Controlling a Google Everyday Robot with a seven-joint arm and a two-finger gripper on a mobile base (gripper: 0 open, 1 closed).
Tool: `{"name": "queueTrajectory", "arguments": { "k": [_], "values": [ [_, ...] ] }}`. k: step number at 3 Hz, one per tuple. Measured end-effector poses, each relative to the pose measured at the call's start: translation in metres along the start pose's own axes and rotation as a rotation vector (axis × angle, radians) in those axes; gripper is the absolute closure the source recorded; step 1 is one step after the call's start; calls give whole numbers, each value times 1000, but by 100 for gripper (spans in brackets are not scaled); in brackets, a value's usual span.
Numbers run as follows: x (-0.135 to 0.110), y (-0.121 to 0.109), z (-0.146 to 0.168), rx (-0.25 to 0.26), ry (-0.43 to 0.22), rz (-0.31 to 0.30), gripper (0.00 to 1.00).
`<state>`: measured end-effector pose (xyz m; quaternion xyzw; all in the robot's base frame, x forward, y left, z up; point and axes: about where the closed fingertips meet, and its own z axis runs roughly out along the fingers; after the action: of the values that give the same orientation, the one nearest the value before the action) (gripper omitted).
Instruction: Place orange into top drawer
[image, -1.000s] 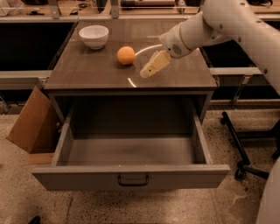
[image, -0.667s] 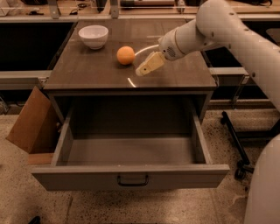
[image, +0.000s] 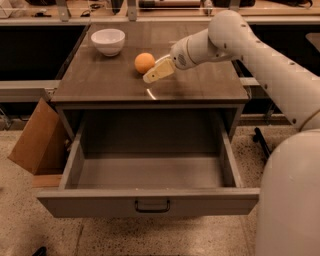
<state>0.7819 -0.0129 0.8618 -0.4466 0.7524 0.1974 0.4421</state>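
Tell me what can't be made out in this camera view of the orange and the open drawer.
- Gripper beside the small round orange fruit, camera view: contact unclear from this angle.
- Wide grey open top drawer: back end hidden under the brown wooden cabinet top.
- White robot arm: cut off by the picture's right edge.

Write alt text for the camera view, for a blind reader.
The gripper hovers beside the orange on the cabinet top. Below, the top drawer stands pulled open and empty; a white bowl sits back left.
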Motion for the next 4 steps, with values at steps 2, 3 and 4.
{"name": "queueTrajectory", "arguments": {
  "k": [2,3,4],
  "values": [
    [-13,-3,33,-3,-29,35,0],
    [-18,1,42,-10,-33,36,13],
    [-23,6,49,-26,-39,33,36]
  ]
}}
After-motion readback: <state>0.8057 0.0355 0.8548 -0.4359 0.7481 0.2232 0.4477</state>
